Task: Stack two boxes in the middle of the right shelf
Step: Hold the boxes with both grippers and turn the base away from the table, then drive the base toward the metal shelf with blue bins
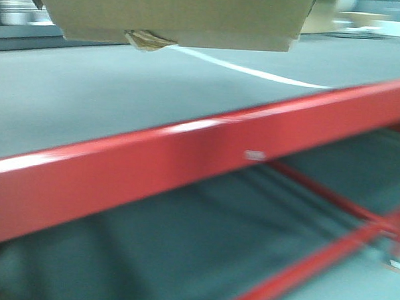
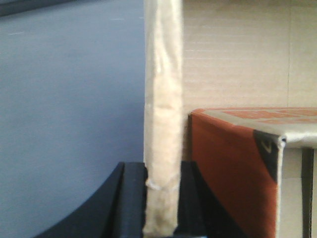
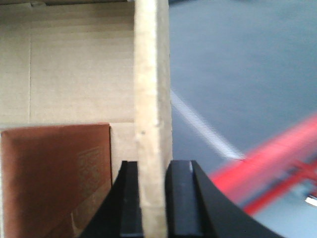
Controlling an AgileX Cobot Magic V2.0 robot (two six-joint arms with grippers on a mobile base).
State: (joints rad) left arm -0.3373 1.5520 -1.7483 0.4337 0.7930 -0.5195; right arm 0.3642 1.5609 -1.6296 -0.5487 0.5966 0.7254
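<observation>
Left gripper (image 2: 161, 198) is clenched on an upright side wall of the cardboard box (image 2: 233, 49). I see one black finger (image 2: 131, 203) outside that wall and one inside. An orange-brown carton (image 2: 228, 168) sits inside the box, just beside the gripped wall.

From the right wrist camera, the right gripper (image 3: 153, 198) grasps another upright wall of the box in the same way. Outside the box lie the grey shelf deck (image 3: 237, 59), a white stripe (image 3: 198, 124) and a blurred red rail (image 3: 267, 158).

From the front camera, the box is above the deck and beyond the rail, with a tape scrap (image 1: 148, 40) at its lower edge. I cannot tell whether box and deck touch.
</observation>
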